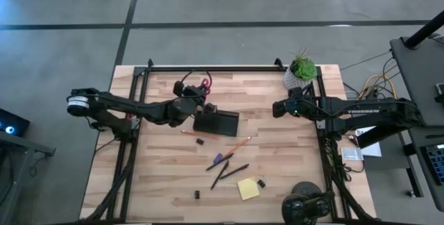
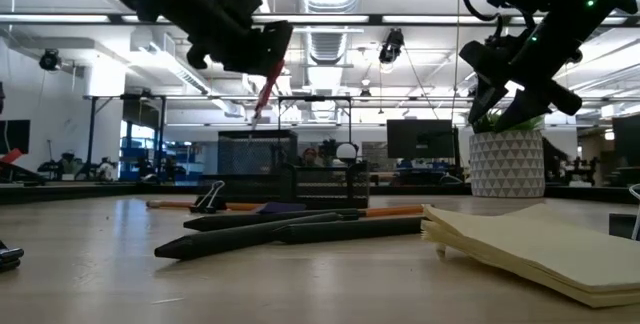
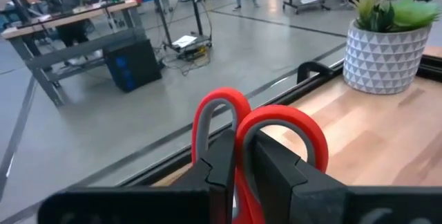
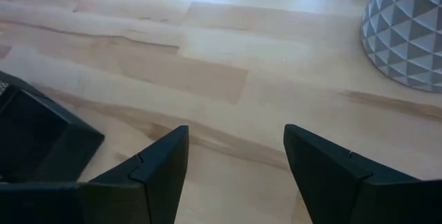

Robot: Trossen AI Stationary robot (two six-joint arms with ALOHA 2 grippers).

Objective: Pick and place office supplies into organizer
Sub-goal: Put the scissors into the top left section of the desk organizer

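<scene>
My left gripper (image 1: 192,104) is shut on the red-handled scissors (image 1: 204,83) and hangs above the table just left of the black organizer (image 1: 216,122). In the left wrist view the red loops (image 3: 255,124) stand out beyond my fingers. My right gripper (image 1: 279,107) is open above bare wood to the right of the organizer, near the plant pot (image 1: 301,72). An orange pencil (image 1: 239,144), a purple-tipped pen (image 1: 218,160), dark pens (image 1: 227,173), a yellow sticky-note pad (image 1: 248,188) and small binder clips (image 1: 200,141) lie flat on the table. My left gripper pinches the scissors between its two fingers (image 3: 276,172), just below the handle loops (image 3: 238,148). The loops stick out past the fingertips toward the table's far edge. The scissors are lifted clear of the table (image 2: 266,82). The gripper hides the blades in the wrist view.
A green plant in a white patterned pot (image 4: 407,30) stands at the far right corner, close to my right gripper. A black frame rail (image 1: 208,67) runs along the far edge. The organizer's corner (image 4: 34,137) shows in the right wrist view. Bare wood lies between organizer and right gripper.
</scene>
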